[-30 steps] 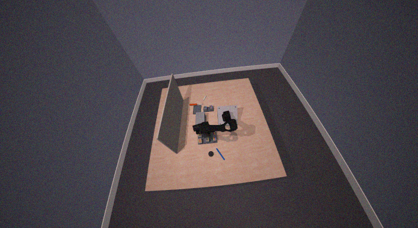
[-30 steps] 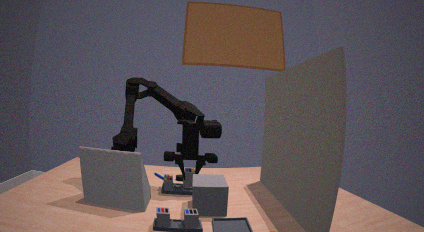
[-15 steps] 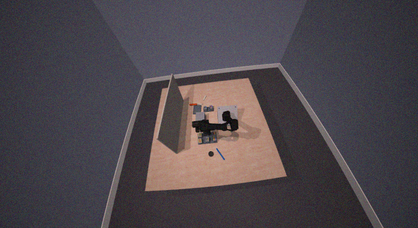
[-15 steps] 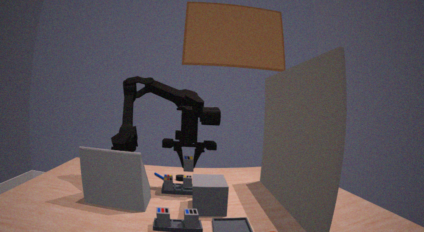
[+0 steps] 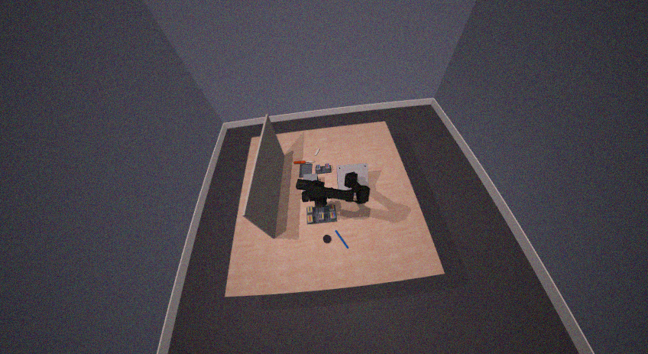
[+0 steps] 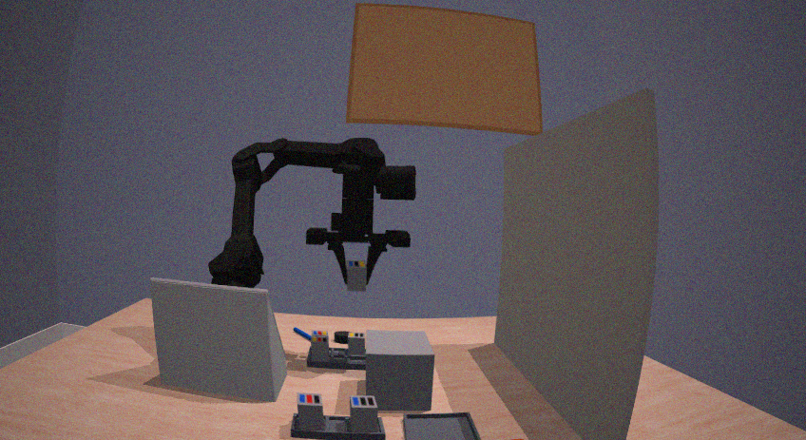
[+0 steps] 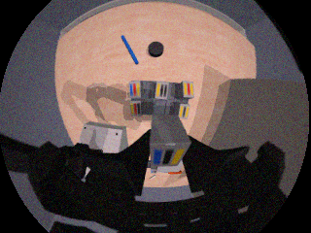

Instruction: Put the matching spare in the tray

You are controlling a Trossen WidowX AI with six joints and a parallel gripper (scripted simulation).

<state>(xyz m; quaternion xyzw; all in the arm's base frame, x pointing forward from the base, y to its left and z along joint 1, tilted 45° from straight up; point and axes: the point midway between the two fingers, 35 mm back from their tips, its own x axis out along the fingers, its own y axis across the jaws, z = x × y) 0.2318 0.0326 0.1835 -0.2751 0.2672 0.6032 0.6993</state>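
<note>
My gripper (image 6: 355,278) (image 7: 163,132) is shut on a small grey spare (image 6: 355,273) (image 7: 169,132) with a strip of blue, yellow and dark marks. It holds the spare upright, high in the air above the far rack (image 6: 335,357) (image 5: 321,211) (image 7: 159,99). That rack holds other coded spares (image 6: 319,339). A nearer rack (image 6: 336,426) carries two more spares (image 6: 309,408) (image 6: 363,411). The grey mounted unit (image 6: 399,373) stands between the racks. The dark tray (image 6: 438,427) lies at the front in the exterior view, beside the nearer rack.
A tall grey panel (image 6: 576,266) (image 5: 268,177) stands along one side. A low slanted grey panel (image 6: 215,336) stands near the arm's base. A blue pen (image 5: 341,239) (image 7: 130,49) and a black puck (image 5: 326,238) (image 7: 155,49) lie beyond the far rack. An orange screwdriver (image 5: 299,161) lies near the tray.
</note>
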